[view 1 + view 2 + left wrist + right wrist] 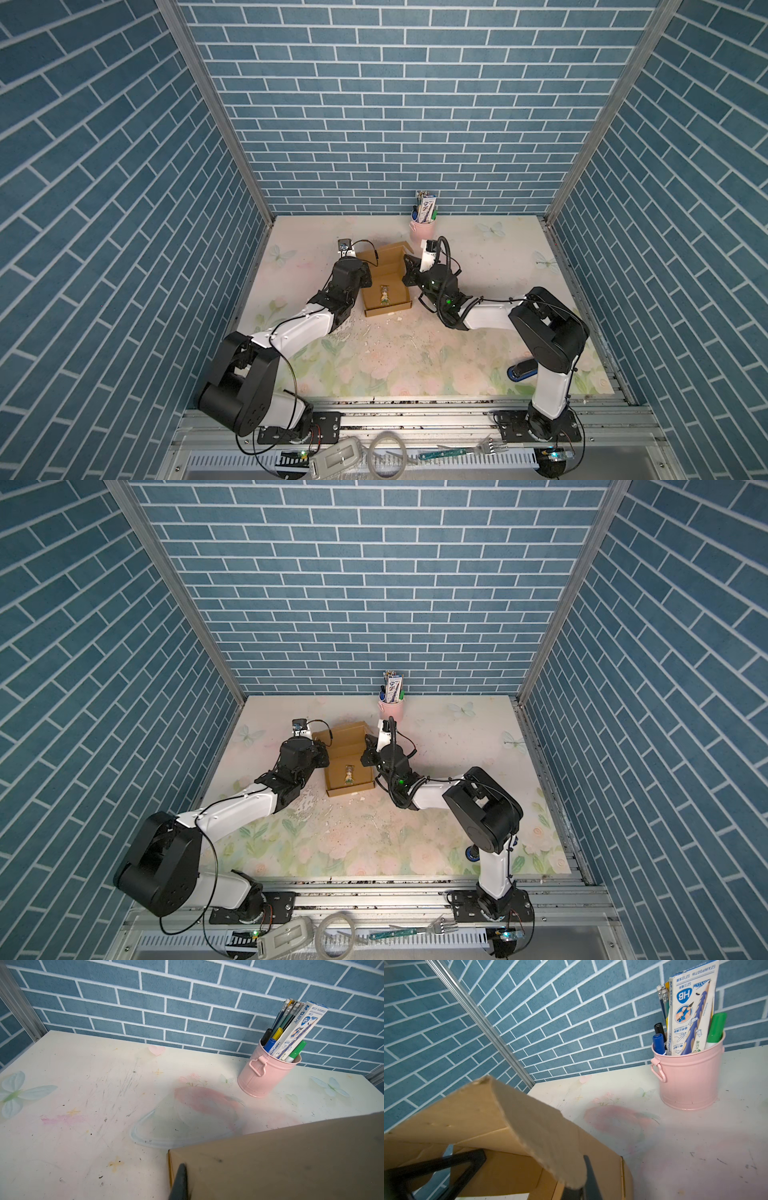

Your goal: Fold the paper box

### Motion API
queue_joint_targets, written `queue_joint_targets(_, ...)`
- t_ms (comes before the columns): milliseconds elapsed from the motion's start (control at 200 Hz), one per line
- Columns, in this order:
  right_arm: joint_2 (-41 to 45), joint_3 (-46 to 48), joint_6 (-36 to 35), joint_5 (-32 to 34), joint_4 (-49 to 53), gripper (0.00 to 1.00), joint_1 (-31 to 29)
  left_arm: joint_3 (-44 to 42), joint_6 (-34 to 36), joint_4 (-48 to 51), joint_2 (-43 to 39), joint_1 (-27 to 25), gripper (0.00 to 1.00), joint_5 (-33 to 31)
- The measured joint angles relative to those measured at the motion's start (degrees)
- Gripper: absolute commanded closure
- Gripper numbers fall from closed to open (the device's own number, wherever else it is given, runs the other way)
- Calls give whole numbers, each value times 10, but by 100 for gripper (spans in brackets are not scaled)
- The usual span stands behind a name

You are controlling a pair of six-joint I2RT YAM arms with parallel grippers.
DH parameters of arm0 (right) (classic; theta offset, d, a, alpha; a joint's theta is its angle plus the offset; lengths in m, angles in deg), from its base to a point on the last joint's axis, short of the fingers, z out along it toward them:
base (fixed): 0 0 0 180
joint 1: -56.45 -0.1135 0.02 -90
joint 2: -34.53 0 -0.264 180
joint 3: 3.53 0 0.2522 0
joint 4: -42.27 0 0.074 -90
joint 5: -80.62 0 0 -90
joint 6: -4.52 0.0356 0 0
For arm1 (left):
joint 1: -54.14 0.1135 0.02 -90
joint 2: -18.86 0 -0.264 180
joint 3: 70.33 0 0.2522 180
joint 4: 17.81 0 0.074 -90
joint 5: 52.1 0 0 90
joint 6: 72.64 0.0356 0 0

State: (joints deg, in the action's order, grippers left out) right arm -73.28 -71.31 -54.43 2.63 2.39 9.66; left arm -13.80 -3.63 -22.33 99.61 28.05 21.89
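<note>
Paper box [384, 272] gripped from both sides on the table [415, 353].
Both top views show a small figure [384, 294] on its floor, between left gripper [366, 277] and right gripper [409, 272]. Only the right wrist view shows the raised flap [533, 1126] pinched between narrowed fingers [589, 1177]; the left wrist view shows one finger [180, 1180] clamped on cardboard, pink pen bucket [264, 1078] beyond.

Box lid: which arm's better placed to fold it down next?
Probably right. The raised lid flap of the box curls over the fingers of the right gripper; the left gripper sits outside the side wall.
</note>
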Motion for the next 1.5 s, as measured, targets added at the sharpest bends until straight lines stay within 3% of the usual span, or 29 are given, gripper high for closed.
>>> queue_joint_targets(975, 5, 101, -26, 62, -120, 100, -40, -90, -14, -56, -53, -46, 90, -13)
queue_joint_targets(1180, 5, 123, -31, 56, -148, 100, -46, -128, -26, -54, -95, -58, 86, -7)
queue_joint_targets(1495, 1, 147, -42, 30, -177, 100, -46, -167, -64, 17, -183, -72, 66, 11)
